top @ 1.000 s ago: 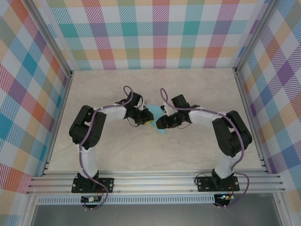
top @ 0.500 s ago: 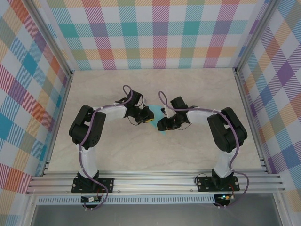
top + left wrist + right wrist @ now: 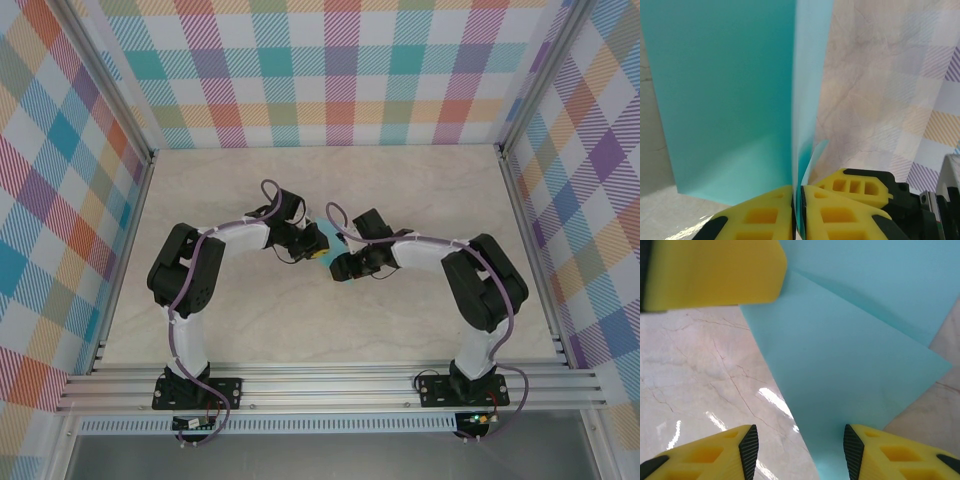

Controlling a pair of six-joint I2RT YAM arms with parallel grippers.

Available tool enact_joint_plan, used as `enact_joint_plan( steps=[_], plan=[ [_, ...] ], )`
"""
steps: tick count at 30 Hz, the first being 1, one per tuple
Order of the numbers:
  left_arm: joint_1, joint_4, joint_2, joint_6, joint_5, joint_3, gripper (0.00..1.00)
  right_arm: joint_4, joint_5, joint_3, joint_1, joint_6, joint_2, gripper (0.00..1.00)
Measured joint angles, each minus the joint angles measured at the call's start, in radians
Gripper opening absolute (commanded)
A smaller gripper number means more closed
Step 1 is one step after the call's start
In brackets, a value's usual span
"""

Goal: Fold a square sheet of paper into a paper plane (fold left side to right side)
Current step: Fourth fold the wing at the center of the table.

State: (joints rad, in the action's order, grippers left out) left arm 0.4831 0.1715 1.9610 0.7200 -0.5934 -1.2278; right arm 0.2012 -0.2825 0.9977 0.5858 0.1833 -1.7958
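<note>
The square sheet of paper (image 3: 725, 100) is turquoise and folded along a crease that stands upright in the left wrist view. My left gripper (image 3: 799, 212) is shut on the sheet's folded edge, its yellow pads pressed flat against the layers. In the top view the left gripper (image 3: 317, 243) and the right gripper (image 3: 339, 269) meet at the table's middle, with a sliver of the sheet (image 3: 327, 259) between them. My right gripper (image 3: 797, 450) is open just above the sheet (image 3: 855, 355), one corner reaching in between its fingertips. No finished paper plane shape is visible.
The marble tabletop (image 3: 420, 190) is walled by checked panels behind and at both sides. An aluminium rail (image 3: 330, 385) runs along the near edge by both arm bases. The left gripper's yellow finger (image 3: 710, 270) hangs close ahead of the right gripper.
The right arm has lowered its gripper a little towards the sheet. Less turquoise shows in the top view. The left gripper has stayed put.
</note>
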Motion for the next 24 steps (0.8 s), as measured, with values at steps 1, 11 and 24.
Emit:
enact_joint_plan(
  steps=[1,11,24],
  plan=[
    [0.000,0.003,0.000,0.005,0.000,-0.001,0.10,0.000,0.015,-0.006,0.003,-0.007,0.011,0.50],
    [0.000,0.032,0.000,0.036,0.000,-0.029,0.08,-0.007,0.156,-0.024,0.061,-0.042,0.033,0.45],
    [0.000,0.048,0.000,0.043,0.000,-0.040,0.07,-0.017,0.251,-0.024,0.084,-0.053,0.033,0.30]
  ],
)
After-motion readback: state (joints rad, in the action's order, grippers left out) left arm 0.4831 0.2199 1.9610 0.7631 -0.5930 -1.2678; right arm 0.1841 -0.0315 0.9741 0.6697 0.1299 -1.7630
